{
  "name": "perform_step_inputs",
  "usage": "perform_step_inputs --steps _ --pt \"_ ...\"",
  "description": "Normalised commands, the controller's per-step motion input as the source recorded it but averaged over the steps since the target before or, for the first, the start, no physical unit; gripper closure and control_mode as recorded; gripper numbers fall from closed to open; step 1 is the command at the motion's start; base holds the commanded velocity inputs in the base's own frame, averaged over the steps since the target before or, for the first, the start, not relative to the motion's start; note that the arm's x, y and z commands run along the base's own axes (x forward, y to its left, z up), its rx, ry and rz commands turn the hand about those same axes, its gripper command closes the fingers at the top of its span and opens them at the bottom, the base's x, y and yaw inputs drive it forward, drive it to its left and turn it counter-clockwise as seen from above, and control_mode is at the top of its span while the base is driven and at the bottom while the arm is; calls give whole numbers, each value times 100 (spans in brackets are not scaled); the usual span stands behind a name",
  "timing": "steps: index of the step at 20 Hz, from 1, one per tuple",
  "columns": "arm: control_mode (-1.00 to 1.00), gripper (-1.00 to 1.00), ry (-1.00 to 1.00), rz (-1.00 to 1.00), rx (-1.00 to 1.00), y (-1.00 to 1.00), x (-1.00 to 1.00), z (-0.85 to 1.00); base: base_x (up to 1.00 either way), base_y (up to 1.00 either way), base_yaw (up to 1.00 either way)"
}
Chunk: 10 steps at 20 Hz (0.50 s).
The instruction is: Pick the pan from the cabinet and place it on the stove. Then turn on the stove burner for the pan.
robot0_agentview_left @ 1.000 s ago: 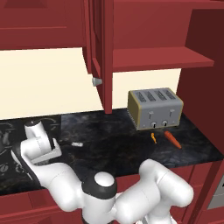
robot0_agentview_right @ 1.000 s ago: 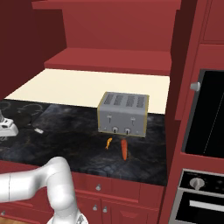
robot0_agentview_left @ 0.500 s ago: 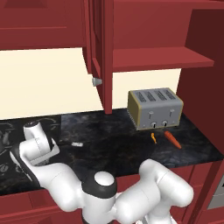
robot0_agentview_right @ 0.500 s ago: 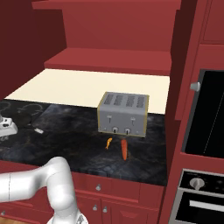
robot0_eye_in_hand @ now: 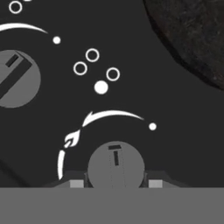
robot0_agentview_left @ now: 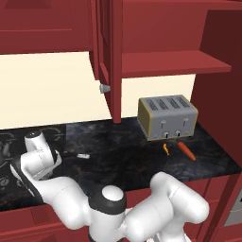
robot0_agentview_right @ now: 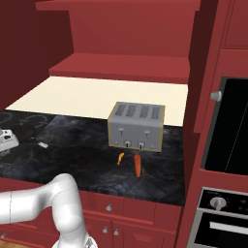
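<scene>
The tool [robot0_eye_in_hand: 116, 184] sat down over a round grey knob [robot0_eye_in_hand: 116, 166] on the stove [robot0_eye_in_hand: 131, 100], its fingers flanking and apparently pinching it. The burner-lighting step looked in hand, calling next for a twist toward the flame mark [robot0_eye_in_hand: 70, 141]. The pan's dark edge [robot0_eye_in_hand: 192, 39] lay far right on the stove.

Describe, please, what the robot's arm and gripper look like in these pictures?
The arm is glossy white, built of thick rounded segments with dark joint bands and a white domed cap. The gripper shows two small dark finger tips with pale grey pads. No cables are visible.
</scene>
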Motion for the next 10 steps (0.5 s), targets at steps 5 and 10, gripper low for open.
perform_step_inputs --steps 5,10 --pt "-100 100 0 25 0 -1 -13 -45 0 0 0" --pt "-100 100 0 25 0 0 -14 -45 0 0 0"
